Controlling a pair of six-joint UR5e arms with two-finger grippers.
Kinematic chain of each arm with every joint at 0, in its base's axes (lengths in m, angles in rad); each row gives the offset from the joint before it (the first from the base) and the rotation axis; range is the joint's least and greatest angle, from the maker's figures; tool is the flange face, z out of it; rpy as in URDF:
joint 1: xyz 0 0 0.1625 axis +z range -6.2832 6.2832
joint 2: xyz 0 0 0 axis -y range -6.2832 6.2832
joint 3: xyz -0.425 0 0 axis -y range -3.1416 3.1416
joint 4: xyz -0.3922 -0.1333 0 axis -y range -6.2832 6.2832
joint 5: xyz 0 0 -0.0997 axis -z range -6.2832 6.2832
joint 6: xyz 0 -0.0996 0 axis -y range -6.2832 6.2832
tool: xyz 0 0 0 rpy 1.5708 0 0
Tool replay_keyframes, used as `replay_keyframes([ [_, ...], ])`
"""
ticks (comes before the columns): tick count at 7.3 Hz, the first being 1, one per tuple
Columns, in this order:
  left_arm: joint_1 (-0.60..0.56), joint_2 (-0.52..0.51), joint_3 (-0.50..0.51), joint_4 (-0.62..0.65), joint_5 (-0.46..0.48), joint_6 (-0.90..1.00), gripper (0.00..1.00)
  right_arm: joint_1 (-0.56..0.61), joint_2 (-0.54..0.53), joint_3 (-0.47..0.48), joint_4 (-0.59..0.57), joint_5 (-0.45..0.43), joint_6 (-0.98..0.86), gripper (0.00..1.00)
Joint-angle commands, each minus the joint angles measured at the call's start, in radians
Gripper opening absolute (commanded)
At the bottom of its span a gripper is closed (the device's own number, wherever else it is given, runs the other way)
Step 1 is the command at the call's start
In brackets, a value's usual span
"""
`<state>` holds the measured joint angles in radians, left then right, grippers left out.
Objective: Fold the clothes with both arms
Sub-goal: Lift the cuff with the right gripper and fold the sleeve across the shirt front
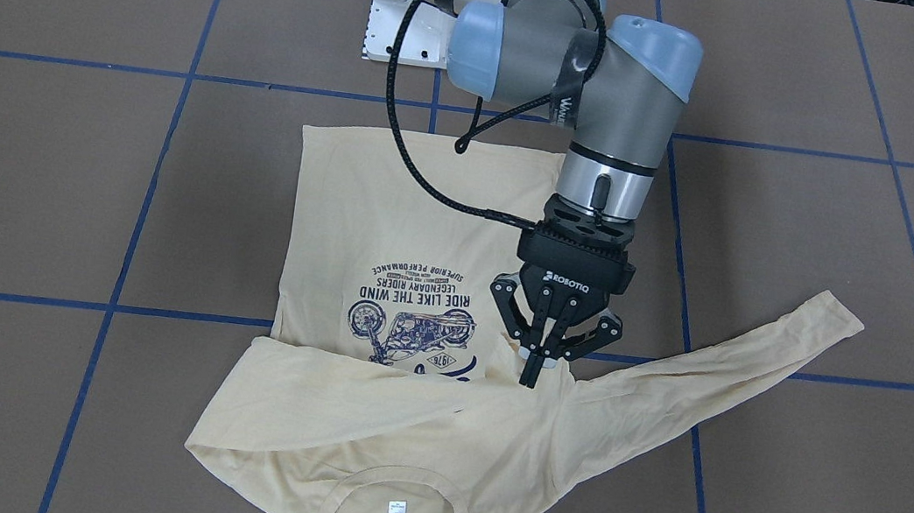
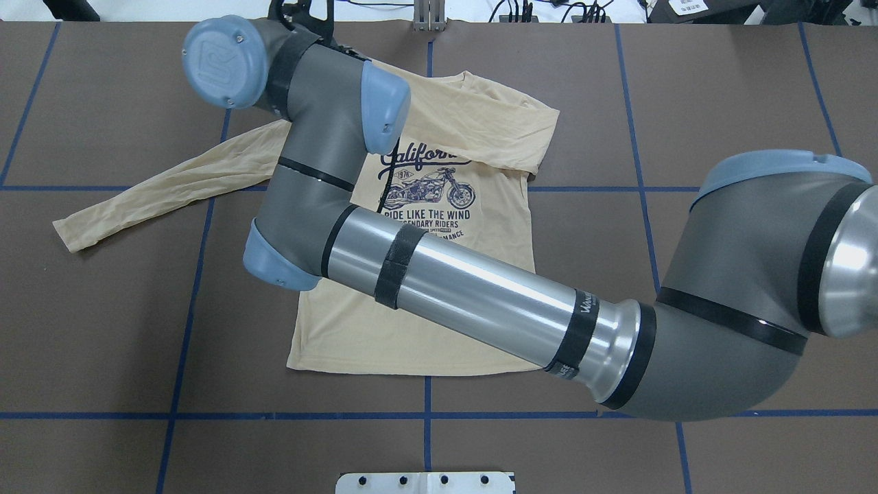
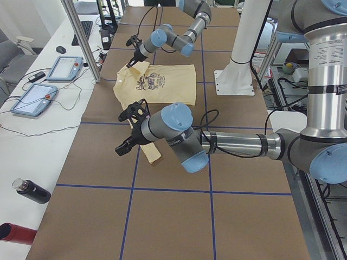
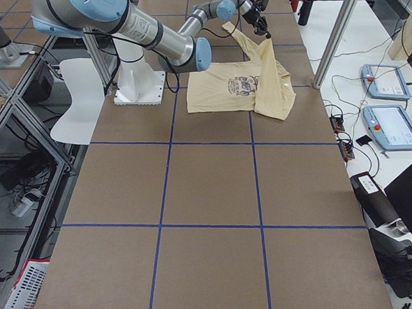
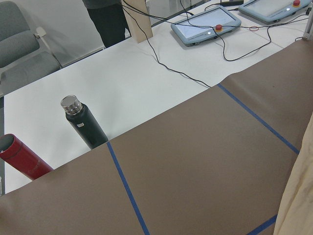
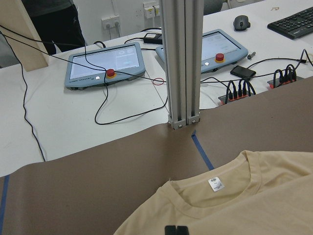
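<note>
The cream-yellow T-shirt (image 1: 391, 221) lies print-up on the brown table, its neck label (image 1: 397, 511) towards the operators' side. Its right sleeve (image 1: 716, 370) stretches out flat. My right arm reaches across from the right of the overhead view, hiding part of the T-shirt (image 2: 411, 322). My right gripper (image 1: 534, 373) is shut on the fabric at the right shoulder, which is pulled up in the exterior right view. Its fingertips (image 6: 176, 230) show together. My left gripper (image 3: 123, 132) hovers over the sleeve (image 3: 149, 154); I cannot tell whether it is open or shut.
The white pedestal base (image 1: 399, 28) stands behind the shirt. An aluminium post (image 6: 181, 63) and control tablets (image 6: 105, 63) sit past the table's far edge. A black bottle (image 5: 85, 122) and a red one (image 5: 22, 159) stand on the white side table.
</note>
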<state>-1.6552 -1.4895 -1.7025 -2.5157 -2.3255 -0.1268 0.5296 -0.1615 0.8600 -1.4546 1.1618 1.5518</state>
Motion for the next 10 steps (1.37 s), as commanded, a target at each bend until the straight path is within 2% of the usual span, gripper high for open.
replay_keyframes([
  [1,0.000,0.000,0.000,0.000,0.000,-0.001,1.00,-0.034,0.075,-0.082,0.016,0.010,0.013,0.32],
  [2,0.000,0.000,0.001,0.002,0.000,-0.001,1.00,-0.043,0.088,-0.088,0.026,0.010,0.013,0.97],
  [5,0.000,0.000,0.004,0.000,0.000,-0.001,1.00,-0.019,0.128,-0.087,0.026,0.109,0.004,0.98],
  [6,0.000,0.000,0.007,0.002,0.005,-0.001,1.00,0.021,0.120,-0.052,0.017,0.224,-0.040,0.98],
  [7,0.049,0.000,0.009,0.003,0.012,-0.004,1.00,0.071,0.097,-0.006,-0.059,0.316,-0.062,0.99],
  [8,0.098,-0.008,0.017,-0.002,0.018,-0.008,1.00,0.108,0.000,0.157,-0.172,0.356,-0.181,0.99],
  [9,0.139,-0.009,0.017,-0.020,0.037,-0.007,1.00,0.160,-0.113,0.292,-0.197,0.433,-0.246,0.99],
  [10,0.197,-0.009,0.029,-0.025,0.075,-0.028,1.00,0.215,-0.186,0.368,-0.199,0.508,-0.339,0.99],
])
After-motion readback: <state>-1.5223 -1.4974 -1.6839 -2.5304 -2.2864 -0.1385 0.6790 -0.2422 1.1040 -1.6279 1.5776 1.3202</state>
